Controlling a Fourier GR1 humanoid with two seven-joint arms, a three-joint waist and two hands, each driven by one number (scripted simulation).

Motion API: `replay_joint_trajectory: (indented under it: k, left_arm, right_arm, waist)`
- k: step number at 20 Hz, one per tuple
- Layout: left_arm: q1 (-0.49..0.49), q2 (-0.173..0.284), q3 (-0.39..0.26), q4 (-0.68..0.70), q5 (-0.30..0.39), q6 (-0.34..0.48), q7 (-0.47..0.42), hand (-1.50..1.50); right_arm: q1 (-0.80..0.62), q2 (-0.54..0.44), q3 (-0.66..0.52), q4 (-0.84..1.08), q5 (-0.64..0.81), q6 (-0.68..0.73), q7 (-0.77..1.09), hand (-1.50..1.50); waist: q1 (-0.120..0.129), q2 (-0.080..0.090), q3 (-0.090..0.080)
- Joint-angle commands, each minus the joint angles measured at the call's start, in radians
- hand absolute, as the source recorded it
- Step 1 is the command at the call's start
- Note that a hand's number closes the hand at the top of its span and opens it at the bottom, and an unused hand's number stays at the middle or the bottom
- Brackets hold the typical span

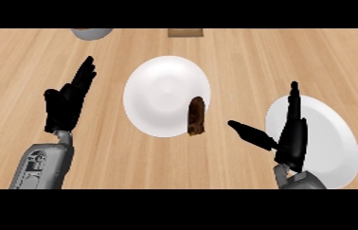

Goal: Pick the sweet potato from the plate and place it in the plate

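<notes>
Sweet potato (196, 116) lies on the center plate (157, 89), near its lower-right rim, long axis running top to bottom w/ the lower end poking just past the plate's edge. A second plate (325, 125) sits well apart at the view's right, partly covered by the right hand (288, 138). That hand is released: fingers straight and pointing up, thumb spread toward the sweet potato but not touching it, a gap of bare counter (231, 58) between. My read: thumb is spread wide from the fingers to leave room for the sweet potato, and the hand stands between the 2 plates, so it fits either heading in for a grab or just having let go; can't settle which. Left hand (68, 101) is also relaxed, fingers up, resting at the view's left, clear of both plates and prob. just parked out of the way. At the top edge a grey bowl-like thing (91, 32) and a brown block (185, 32) are cut off, too little showing to say what they are.
</notes>
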Motion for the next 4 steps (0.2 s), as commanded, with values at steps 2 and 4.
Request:
replay_joint_trajectory:
  k: [2,4]
  left_arm:
    - [0.003,0.031,0.031,-0.060,0.024,-0.035,0.043,0.00]
    - [-0.010,0.001,0.015,0.013,-0.008,-0.014,-0.012,0.00]
  right_arm:
    - [0.120,-0.048,-0.091,-0.093,-0.096,0.101,-0.108,-1.50]
    - [0.165,-0.015,-0.137,-0.051,-0.155,0.130,-0.230,-1.50]
  waist:
    - [0.004,0.001,0.000]
    - [0.003,0.002,0.000]
